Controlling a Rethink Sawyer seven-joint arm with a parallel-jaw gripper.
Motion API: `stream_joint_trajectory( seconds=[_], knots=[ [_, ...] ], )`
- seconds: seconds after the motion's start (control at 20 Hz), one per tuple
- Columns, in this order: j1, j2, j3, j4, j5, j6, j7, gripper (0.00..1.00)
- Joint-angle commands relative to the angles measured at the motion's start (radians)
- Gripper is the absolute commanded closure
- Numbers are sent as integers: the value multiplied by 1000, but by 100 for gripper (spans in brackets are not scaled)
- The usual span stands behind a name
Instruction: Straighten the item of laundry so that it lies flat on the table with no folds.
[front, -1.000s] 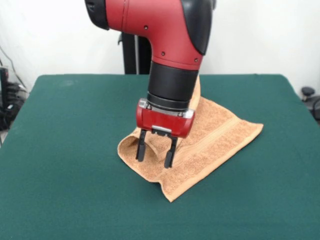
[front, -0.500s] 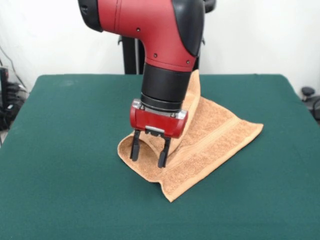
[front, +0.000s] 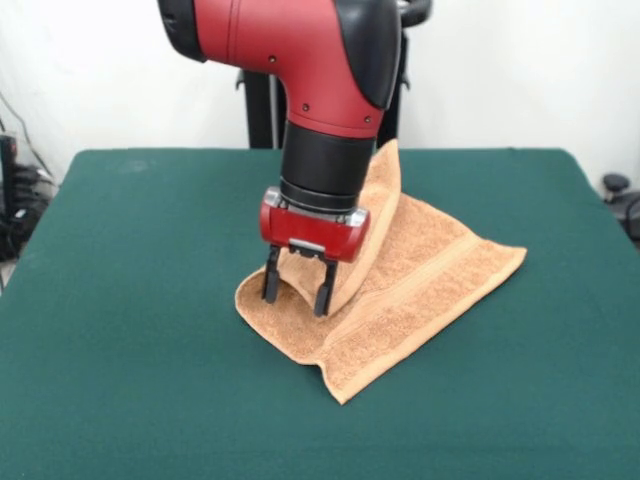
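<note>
The item of laundry (front: 430, 270), an orange-tan towel with woven band stripes, lies right of centre on the green table (front: 130, 300). Its right part is flat. Its left part rises in a tall upright fold (front: 385, 185) that stands behind the arm. My gripper (front: 297, 290) hangs just over the towel's left edge, where the cloth curls up. Its two black fingers (front: 270, 282) are spread apart and open, and tan cloth shows in the gap between them. I cannot tell whether the fingers touch the cloth.
A black stand (front: 262, 105) rises behind the table's far edge. Cables (front: 15, 200) lie beyond the left edge and a dark object (front: 618, 190) beyond the right. Bare green cloth surrounds the towel on all sides.
The gripper has moved a little to the left and slightly back, staying open. The towel's upright fold stands much as before.
</note>
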Motion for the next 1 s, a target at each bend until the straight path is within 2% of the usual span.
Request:
stream_joint_trajectory(
  seconds=[0.05,1.0],
  knots=[
    [12,42,138,117,-40,-40,78,0],
    [2,50,145,133,-45,-66,70,0]
  ],
)
